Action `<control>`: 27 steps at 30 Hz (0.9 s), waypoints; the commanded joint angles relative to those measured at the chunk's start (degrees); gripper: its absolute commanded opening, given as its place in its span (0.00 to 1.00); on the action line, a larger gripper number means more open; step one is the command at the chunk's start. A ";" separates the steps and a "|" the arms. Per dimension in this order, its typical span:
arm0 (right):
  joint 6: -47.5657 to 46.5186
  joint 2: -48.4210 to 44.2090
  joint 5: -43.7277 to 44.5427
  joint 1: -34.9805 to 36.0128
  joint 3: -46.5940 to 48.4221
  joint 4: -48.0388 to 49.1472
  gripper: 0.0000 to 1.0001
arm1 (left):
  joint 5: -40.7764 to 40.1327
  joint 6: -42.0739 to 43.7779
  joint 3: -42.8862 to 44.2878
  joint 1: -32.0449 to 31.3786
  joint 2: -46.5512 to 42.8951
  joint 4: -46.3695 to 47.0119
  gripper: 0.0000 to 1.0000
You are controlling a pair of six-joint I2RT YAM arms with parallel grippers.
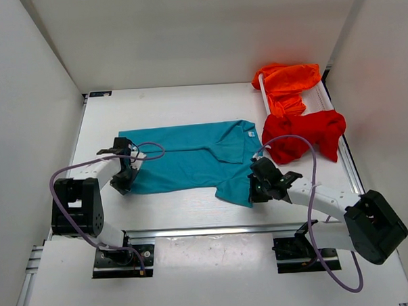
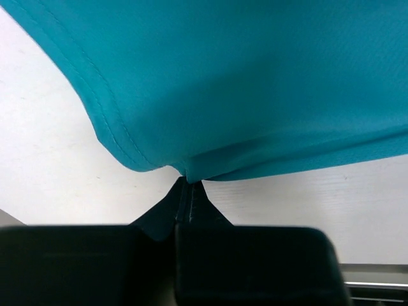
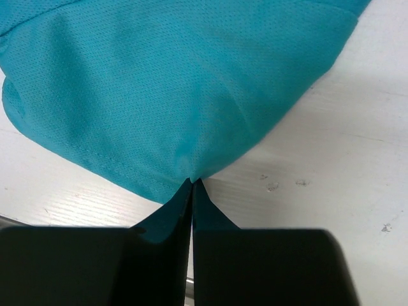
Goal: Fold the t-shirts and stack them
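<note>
The left arm (image 1: 96,171) and right arm (image 1: 322,196) are white tubes joined by chunky black motor blocks. A pale purple cable (image 1: 54,183) loops along each. The left gripper (image 2: 189,186) and right gripper (image 3: 192,183) are matte black, with fingers (image 3: 166,220) tapering to thin tips. Each arm stands on a black base plate (image 1: 120,259).
</note>
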 commanded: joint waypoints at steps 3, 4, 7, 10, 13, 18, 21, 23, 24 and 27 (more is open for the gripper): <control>-1.43 -3.52 0.27 -1.69 4.41 -2.43 0.00 | -0.40 0.19 4.40 1.40 -1.35 -0.92 0.00; -1.96 -3.71 1.14 -1.69 5.47 -3.04 0.00 | -0.67 0.80 5.72 1.31 -1.44 -1.36 0.00; -4.59 -3.01 2.30 -3.09 10.82 -3.49 0.00 | -1.46 1.33 10.28 1.49 -1.62 -3.30 0.00; -9.34 -0.38 1.33 -6.78 16.02 -1.48 0.00 | -0.59 1.51 16.25 1.31 -0.65 -5.05 0.00; -15.05 5.33 0.36 -10.56 22.17 -0.24 0.00 | -0.76 1.60 21.89 1.75 4.78 -5.50 0.00; -21.91 16.30 -1.13 -14.87 30.43 3.71 0.00 | -1.02 0.64 33.38 1.40 13.91 -7.16 0.00; -23.84 21.76 -2.63 -17.77 34.38 4.24 0.00 | -0.85 -0.24 37.98 1.75 18.75 -8.13 0.00; -25.25 24.41 -3.06 -18.56 35.36 5.38 0.00 | -1.63 -0.07 41.57 1.67 21.67 -8.92 0.00; -26.21 25.72 -2.89 -18.74 36.06 5.65 0.00 | -1.99 -1.03 42.02 1.84 23.41 -9.62 0.00; -27.28 28.89 -2.89 -19.01 38.61 5.48 0.00 | -2.25 -1.39 45.10 1.93 26.50 -10.42 0.00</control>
